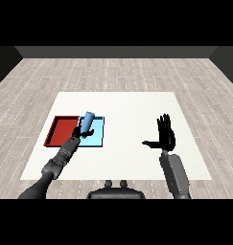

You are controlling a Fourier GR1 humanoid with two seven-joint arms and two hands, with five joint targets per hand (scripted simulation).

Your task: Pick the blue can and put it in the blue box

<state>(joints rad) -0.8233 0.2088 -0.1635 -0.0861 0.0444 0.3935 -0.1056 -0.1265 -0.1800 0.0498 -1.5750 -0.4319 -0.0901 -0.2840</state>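
Note:
The blue can [87, 120] is tilted, its top leaning to the right, over the left part of the light blue tray [97, 139]. My left hand [78, 133] is curled round its lower end and holds it above the tray. The red tray [60, 130] lies directly left of the blue one. My right hand [166, 135] is raised over the right side of the table, fingers straight and thumb spread to the left, holding nothing.
Both trays sit side by side on the left half of the white table [127, 105]. A grey wooden floor surrounds the table.

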